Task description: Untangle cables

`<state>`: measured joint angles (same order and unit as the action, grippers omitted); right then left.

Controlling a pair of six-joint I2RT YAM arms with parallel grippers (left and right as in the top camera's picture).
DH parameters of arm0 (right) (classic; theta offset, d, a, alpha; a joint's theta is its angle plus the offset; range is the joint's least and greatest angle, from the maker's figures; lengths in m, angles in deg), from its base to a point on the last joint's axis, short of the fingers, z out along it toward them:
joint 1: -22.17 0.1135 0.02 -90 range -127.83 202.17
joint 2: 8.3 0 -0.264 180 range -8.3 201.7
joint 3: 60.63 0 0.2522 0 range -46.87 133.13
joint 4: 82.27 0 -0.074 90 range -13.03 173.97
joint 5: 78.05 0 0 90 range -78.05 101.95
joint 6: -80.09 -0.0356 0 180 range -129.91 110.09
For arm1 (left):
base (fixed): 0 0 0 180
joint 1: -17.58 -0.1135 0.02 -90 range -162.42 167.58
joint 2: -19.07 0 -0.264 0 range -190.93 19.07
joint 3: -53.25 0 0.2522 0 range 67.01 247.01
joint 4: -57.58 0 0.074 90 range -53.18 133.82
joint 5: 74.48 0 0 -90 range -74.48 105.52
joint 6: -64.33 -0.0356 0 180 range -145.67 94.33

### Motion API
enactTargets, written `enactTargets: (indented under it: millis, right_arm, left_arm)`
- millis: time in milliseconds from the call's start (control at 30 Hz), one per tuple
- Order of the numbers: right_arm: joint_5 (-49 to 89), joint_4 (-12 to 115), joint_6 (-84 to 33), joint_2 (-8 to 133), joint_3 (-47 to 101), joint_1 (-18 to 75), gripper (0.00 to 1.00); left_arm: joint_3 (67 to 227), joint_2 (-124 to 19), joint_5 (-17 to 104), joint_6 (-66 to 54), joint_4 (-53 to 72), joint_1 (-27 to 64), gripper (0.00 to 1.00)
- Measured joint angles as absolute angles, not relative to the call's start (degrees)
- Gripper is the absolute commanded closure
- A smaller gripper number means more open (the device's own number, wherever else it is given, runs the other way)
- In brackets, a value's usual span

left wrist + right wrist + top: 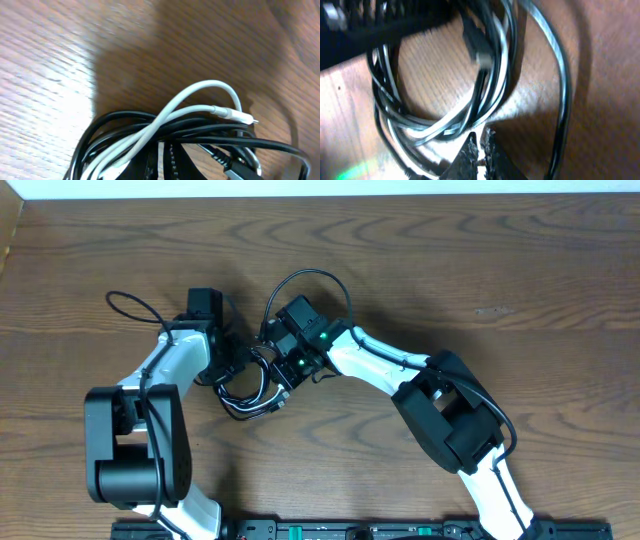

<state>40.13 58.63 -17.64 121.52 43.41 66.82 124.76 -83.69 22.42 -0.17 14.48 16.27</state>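
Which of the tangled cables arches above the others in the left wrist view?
The white cable; it alone is white, looping over the black cables to a metal-tipped plug.

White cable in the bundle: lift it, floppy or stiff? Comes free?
Probably floppy: the white cable bends in a loose arc. Likely light, being thin. It would probably drag the black cables along, since it runs among their loops.

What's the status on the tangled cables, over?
Left gripper, right gripper shut. Thin white cord, thin black cords looped together on wooden table. Nothing blocking.
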Motion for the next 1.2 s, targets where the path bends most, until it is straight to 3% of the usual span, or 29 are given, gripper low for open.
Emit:
enactTargets:
  millis: [467, 867, 1067, 1200]
  right_arm:
    - [45.2, 53.12, -19.78, 121.54, 43.82, 64.76, 0.96]
    - [45.23, 53.84, -19.96, 121.63, 43.8, 64.76, 0.95]
    - [45.25, 54.0, -19.96, 121.63, 43.8, 64.78, 0.95]
    - [45.23, 54.08, -19.94, 121.63, 43.8, 64.76, 0.95]
  left_arm:
    - [124.76, -83.69, 24.28, 1.16, 14.81, 15.4, 0.89]
    - [124.59, -83.69, 33.26, 4.46, 24.69, 15.42, 0.89]
    - [124.59, -83.69, 33.94, 5.79, 26.96, 15.4, 0.83]
    - [124.59, -83.21, 34.11, 5.49, 26.96, 15.4, 0.73]
